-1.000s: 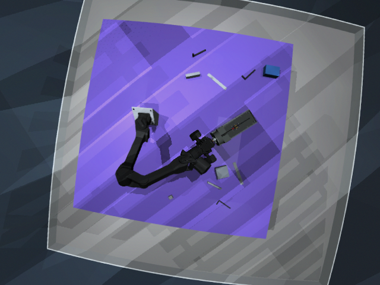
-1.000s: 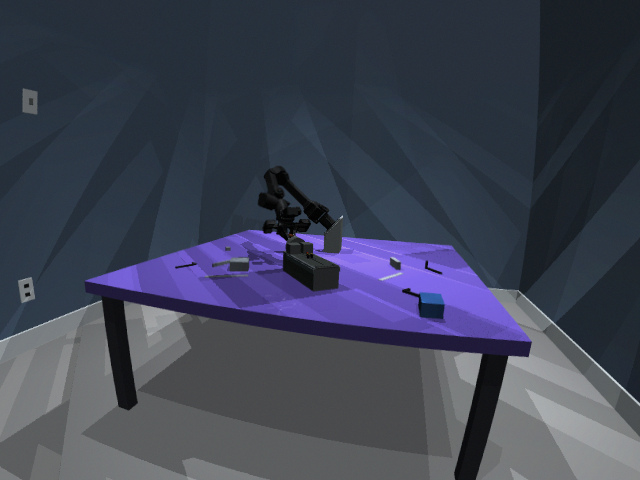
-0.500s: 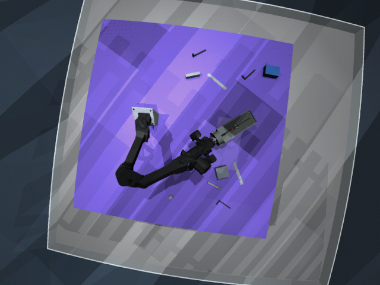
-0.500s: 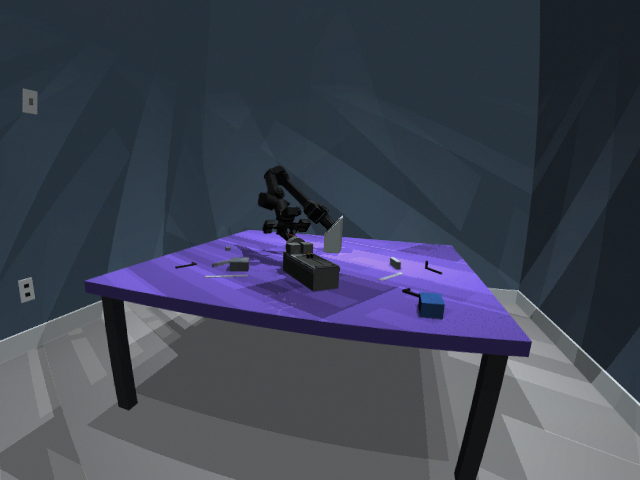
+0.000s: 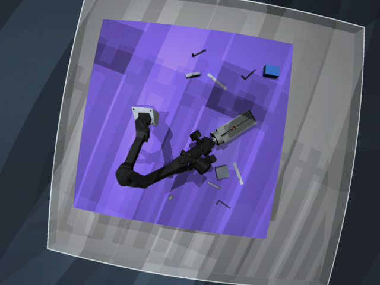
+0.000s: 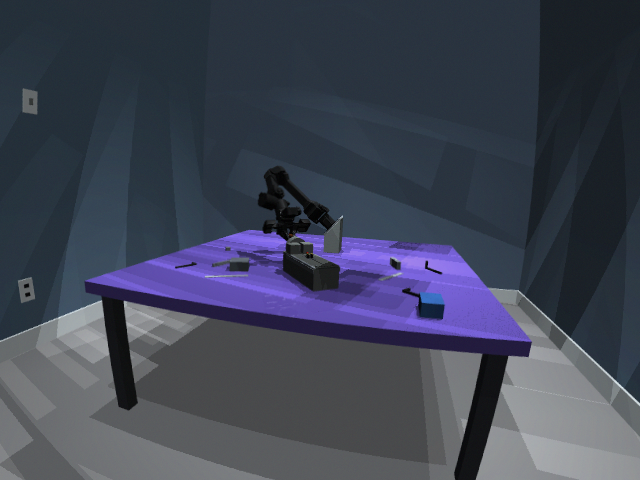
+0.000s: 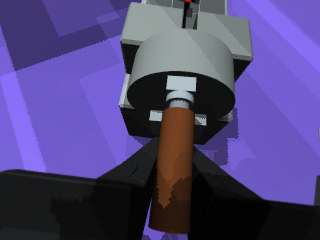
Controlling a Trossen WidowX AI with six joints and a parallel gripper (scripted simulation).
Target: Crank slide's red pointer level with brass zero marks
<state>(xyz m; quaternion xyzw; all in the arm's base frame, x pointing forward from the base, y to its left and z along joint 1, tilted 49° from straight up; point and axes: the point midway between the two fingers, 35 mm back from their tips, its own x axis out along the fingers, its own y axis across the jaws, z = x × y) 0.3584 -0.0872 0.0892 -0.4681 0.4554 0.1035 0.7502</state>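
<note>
The grey machine [image 5: 242, 121] [image 6: 311, 272] is a long box with a slot along its top. A small red pointer [image 5: 233, 128] sits in the slot close to the brass marks [image 5: 236, 126]; I cannot tell whether it is exactly level with them. The round grey crank hub [image 7: 182, 55] is at the machine's near end in the wrist view. The orange-brown crank handle [image 7: 175, 165] sticks out from it towards the camera. My gripper [image 7: 170, 145] [image 5: 214, 140] is shut on this handle, with one black finger on each side. The pointer's red tip [image 7: 187, 1] is cut off at the top of the wrist view.
A grey block [image 5: 221, 172] [image 6: 239, 264] and pale strips [image 5: 238, 173] [image 5: 214, 185] lie beside the machine. A blue box [image 5: 271, 70] [image 6: 431, 304], black angled rods [image 5: 199, 53] [image 5: 223, 204], a grey bar [image 5: 192, 75] and a white strip [image 5: 216, 81] lie farther off on the purple table.
</note>
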